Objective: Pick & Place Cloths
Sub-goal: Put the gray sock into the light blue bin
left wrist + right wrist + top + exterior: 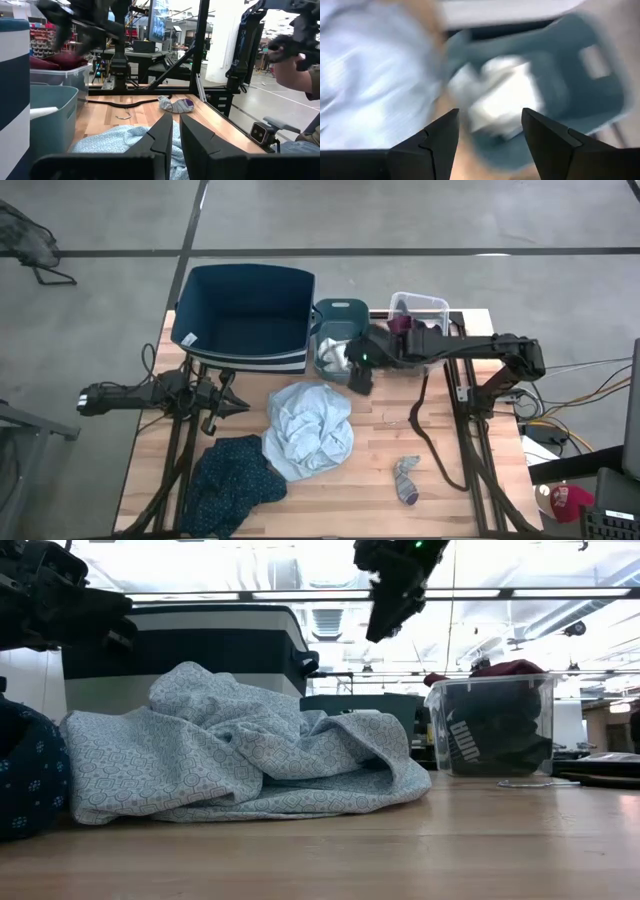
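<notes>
Two pincers: the right pincer, fingers apart, hangs over the white cloth in the teal bin; the left pincer, fingers together, waits near the worktop's left edge.

High view looks straight down, low view level across the table, both sharing the pale blue-grey cloth.

Grey concrete floor crossed by dark seam lines. Pale wood worktop. Bright ceiling lights overhead; cluttered shelving beyond.
</notes>
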Action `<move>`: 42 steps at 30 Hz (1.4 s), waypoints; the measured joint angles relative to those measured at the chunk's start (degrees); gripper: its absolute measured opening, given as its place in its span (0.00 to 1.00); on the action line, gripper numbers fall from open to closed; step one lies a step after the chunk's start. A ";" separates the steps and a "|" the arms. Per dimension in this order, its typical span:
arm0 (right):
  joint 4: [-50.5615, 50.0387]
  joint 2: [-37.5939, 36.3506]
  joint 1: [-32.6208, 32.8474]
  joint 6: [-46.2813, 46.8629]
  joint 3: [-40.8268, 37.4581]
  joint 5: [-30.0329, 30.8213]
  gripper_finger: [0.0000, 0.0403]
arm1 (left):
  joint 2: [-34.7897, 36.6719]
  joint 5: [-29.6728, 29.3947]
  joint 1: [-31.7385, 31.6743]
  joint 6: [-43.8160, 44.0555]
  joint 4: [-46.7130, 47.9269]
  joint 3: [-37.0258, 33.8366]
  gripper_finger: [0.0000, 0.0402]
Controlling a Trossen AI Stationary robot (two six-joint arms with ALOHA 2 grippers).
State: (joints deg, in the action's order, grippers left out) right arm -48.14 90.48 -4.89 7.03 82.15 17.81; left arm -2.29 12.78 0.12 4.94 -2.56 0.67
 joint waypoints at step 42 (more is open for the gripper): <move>0.74 0.35 45.14 54.41 -28.89 -15.05 0.59 | -0.02 0.00 0.00 -0.01 0.01 0.00 0.10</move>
State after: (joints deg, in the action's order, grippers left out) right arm -47.40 90.83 40.25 61.44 53.26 2.76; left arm -2.31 12.78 0.12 4.93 -2.55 0.67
